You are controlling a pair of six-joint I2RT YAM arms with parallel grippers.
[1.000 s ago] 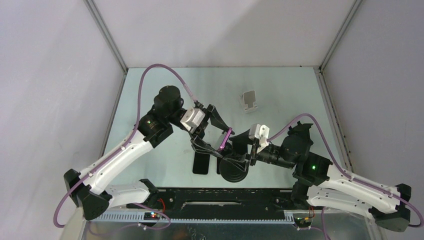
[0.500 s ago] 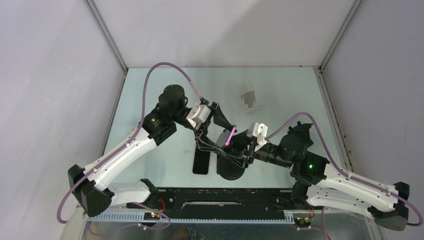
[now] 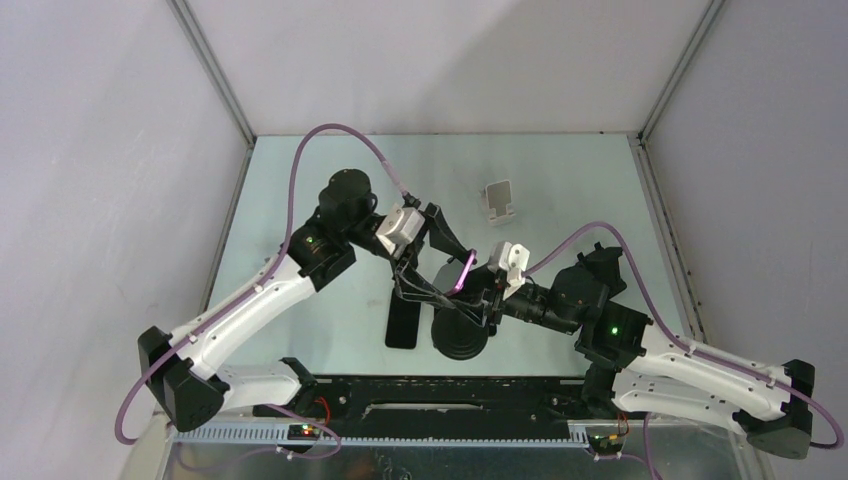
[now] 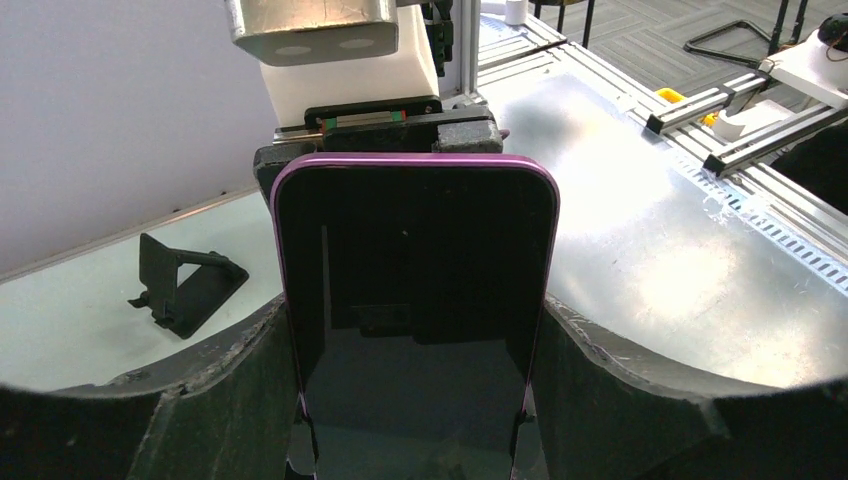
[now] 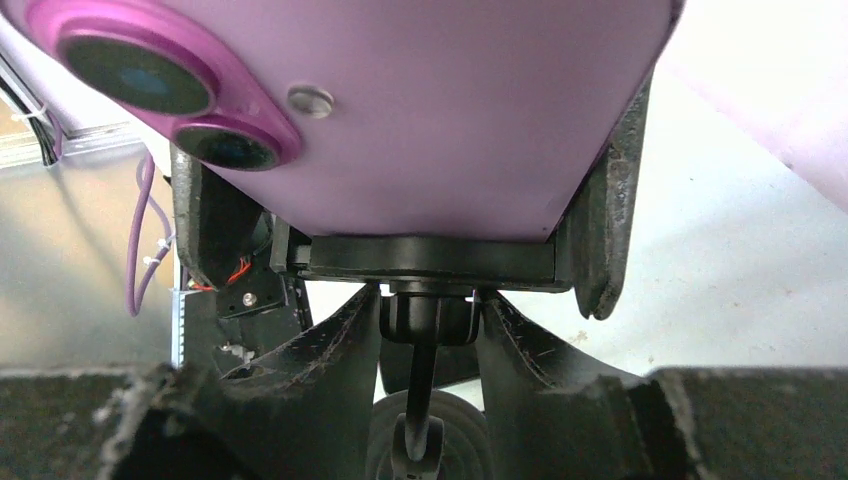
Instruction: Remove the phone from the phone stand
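The glossy, dark-screened phone point(image 4: 415, 250), in a smooth purple case with rounded corners, sits in the black plastic phone stand point(image 5: 430, 258). The left end effector point(image 4: 412, 330) pinches its long edges. The right end effector point(image 5: 430, 320), part-open, flanks the stand's round neck; whether it grips, I cannot tell.

Purple-cased phone point(image 4: 415, 300), black phone stand point(image 3: 462, 338).
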